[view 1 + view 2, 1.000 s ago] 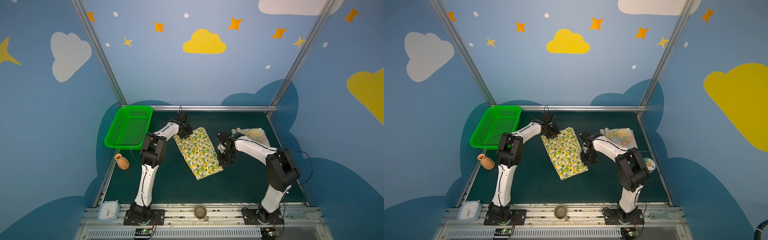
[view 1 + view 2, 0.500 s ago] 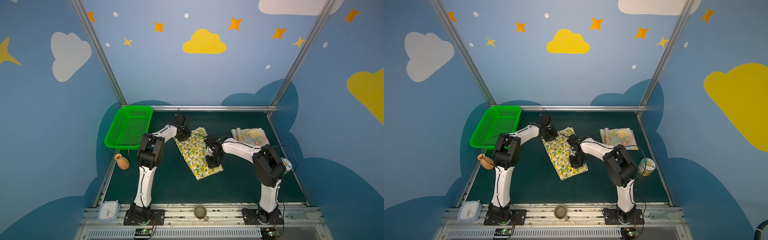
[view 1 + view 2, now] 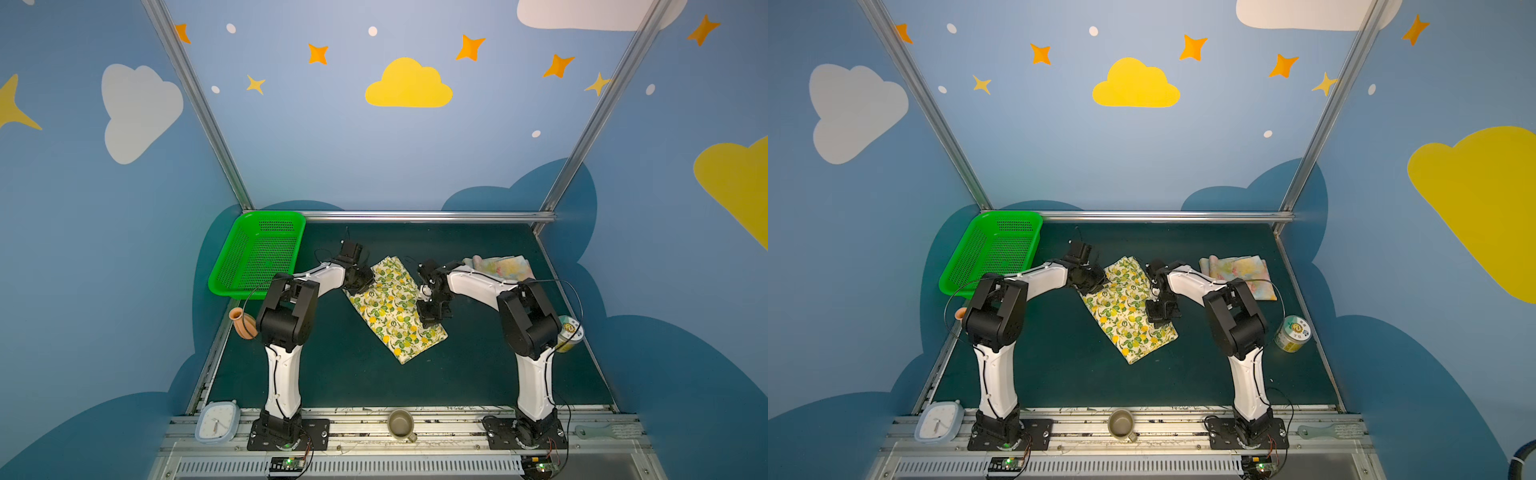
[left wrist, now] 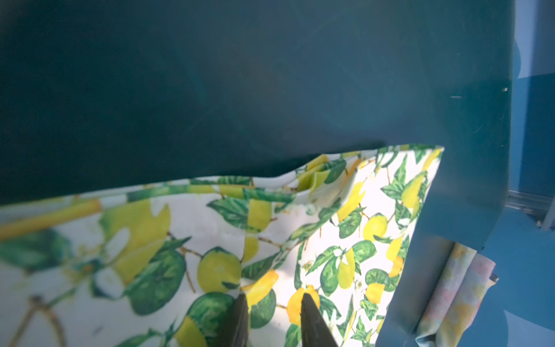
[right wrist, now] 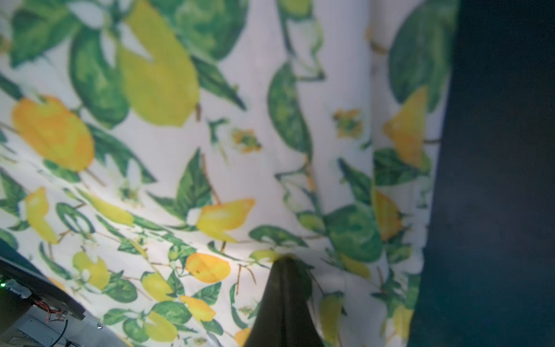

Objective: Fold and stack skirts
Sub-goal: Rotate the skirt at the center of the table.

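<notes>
Right gripper [image 5: 285,263] — fingers pressed fully together, their tip pinching a small pucker of the lemon skirt [image 3: 390,316]. A second ago it hung just off the cloth's right edge with its fingers parted; now it sits on that edge, at the centre of both top views. The lemon skirt lies as a slanted oblong on the dark green mat [image 3: 353,386], mid-frame, turned slightly. Farther back, at the skirt's upper left edge, the left gripper [image 4: 273,300] has moved a little toward the front — fingers a narrow gap apart, cloth showing between them, no grip visible. Beyond, at the upper right of the mat, the flowered skirt [image 3: 1237,272] lies folded, well apart from the lemon one. A green basket [image 3: 257,249] sits in the far left corner.
</notes>
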You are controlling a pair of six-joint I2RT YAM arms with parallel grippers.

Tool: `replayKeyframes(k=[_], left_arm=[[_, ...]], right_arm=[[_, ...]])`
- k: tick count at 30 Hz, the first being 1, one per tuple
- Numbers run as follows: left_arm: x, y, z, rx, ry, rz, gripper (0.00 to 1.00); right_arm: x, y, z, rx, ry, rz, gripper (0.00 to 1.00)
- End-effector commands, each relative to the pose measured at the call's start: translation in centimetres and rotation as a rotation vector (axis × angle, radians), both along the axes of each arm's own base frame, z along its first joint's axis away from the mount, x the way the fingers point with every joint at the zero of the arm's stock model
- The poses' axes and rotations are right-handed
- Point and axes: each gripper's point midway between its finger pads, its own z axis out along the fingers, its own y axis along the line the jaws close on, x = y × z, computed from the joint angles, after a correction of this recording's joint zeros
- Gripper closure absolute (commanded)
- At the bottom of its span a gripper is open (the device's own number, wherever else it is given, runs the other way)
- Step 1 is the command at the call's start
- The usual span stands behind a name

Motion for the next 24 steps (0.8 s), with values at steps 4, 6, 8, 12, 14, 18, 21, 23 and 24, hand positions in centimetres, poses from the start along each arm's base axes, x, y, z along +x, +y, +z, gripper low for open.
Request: replayKeyframes(k=[4,6,8,12,14,18,21,23,24], left_arm=[[-7.7,1.8,-4.8,0.075,0.217,0.051,0.68],[-8.8,1.9,-4.7,0.087,0.225,0.052,0.68],[-10.0,2.1,-4.6,0.095,0.229,0.06,0.68],[-12.2,1.9,-4.4,0.097,0.235,0.065,0.68],[-13.4,1.7,-4.2,0.099,0.24,0.065,0.67],[-15.3,1.1,-3.8,0.101,0.251,0.046,0.68],[-15.2,1.0,-2.4,0.097,0.231,0.034,0.67],[-13.9,1.6,-0.7,0.136,0.185,0.034,0.66],[-13.2,1.8,0.1,0.148,0.17,0.03,0.65]], right_arm=[[2.5,-4.1,-3.3,-0.156,-0.014,0.022,1.0],[3.2,-4.3,-3.4,-0.161,-0.024,0.04,1.0],[4.0,-4.3,-3.4,-0.17,-0.038,0.054,1.0],[5.2,-3.8,-3.2,-0.15,-0.057,0.086,1.0],[5.8,-3.5,-3.0,-0.146,-0.072,0.103,1.0],[7.0,-3.3,-1.2,-0.127,-0.117,0.119,1.0],[6.8,-3.0,1.2,-0.069,-0.138,0.094,0.98],[6.3,-3.3,2.9,-0.053,-0.16,0.074,0.9],[5.9,-3.4,3.4,-0.048,-0.164,0.064,0.86]])
